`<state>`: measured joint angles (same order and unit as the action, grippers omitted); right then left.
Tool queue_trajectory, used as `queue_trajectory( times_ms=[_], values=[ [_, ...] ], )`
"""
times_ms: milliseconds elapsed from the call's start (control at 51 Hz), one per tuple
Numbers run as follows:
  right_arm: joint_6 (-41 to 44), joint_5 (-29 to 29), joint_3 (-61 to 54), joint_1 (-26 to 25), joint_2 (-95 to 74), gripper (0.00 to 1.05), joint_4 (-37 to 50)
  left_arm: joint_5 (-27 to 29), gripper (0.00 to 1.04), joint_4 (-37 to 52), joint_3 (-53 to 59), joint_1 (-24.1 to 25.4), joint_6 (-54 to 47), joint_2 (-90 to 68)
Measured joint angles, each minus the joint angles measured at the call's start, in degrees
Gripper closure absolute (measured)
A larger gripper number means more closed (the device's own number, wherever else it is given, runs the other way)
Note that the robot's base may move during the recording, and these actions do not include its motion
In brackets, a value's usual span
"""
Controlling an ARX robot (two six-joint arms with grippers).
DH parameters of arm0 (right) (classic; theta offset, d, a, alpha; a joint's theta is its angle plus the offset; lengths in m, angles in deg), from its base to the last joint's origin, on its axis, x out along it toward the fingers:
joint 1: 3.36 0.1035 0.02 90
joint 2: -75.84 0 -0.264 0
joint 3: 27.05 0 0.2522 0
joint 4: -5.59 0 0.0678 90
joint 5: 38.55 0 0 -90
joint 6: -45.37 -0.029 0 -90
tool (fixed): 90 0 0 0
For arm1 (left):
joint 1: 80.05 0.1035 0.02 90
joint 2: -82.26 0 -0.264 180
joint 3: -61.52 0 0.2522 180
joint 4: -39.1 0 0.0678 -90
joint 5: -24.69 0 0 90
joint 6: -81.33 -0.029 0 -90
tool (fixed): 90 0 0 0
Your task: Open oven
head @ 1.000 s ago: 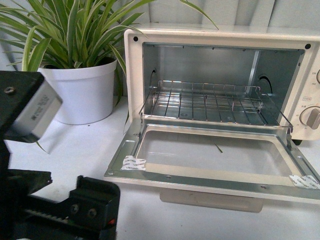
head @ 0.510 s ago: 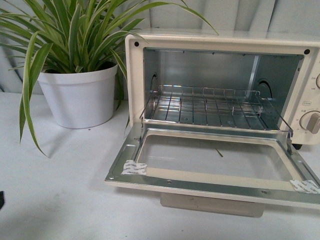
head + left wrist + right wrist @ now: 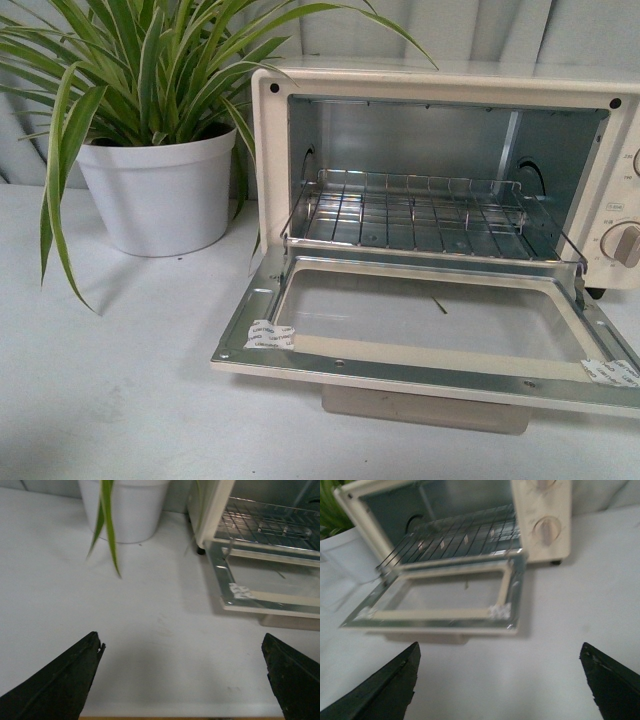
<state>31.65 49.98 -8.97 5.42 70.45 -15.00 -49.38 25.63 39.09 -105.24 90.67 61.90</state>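
The cream-white oven [image 3: 270,150] stands at the right of the front view with its glass-windowed door [image 3: 420,315] folded down flat. Its wire rack [image 3: 415,210] shows inside, a round knob [image 3: 625,243] on the right panel, and the bar handle [image 3: 425,408] under the door's front edge. Neither arm shows in the front view. My left gripper [image 3: 182,645] is open over bare table, well back from the oven [image 3: 215,515] and its door [image 3: 270,585]. My right gripper [image 3: 499,650] is open too, empty, short of the door [image 3: 445,597] of the oven [image 3: 545,515].
A spider plant in a white pot [image 3: 160,195] stands left of the oven, its long leaves [image 3: 55,180] drooping over the white table [image 3: 110,380]. The pot [image 3: 127,507] and a hanging leaf [image 3: 107,525] also show in the left wrist view.
A second ago the left arm filled the lower left of the front view. It has drawn back out of that view. The oven door has stayed down.
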Motion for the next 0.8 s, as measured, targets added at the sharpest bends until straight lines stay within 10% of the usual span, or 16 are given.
queue_trajectory(
  times_ms=[98,412,804],
  values=[
    [8.6,10.6,-3.9,1.0,4.1,0.33,7.1,6.4,0.26,10.9,4.7,1.1,-5.1,2.9],
    [13.5,1.7,-3.9,-8.5,5.2,1.04,6.8,-5.6,1.01,0.7,7.9,14.1,-8.5,18.8],
    [13.5,1.6,-3.9,-8.6,5.2,1.04,6.7,-15.7,1.01,-0.3,7.9,24.9,-8.9,20.1]
  ],
)
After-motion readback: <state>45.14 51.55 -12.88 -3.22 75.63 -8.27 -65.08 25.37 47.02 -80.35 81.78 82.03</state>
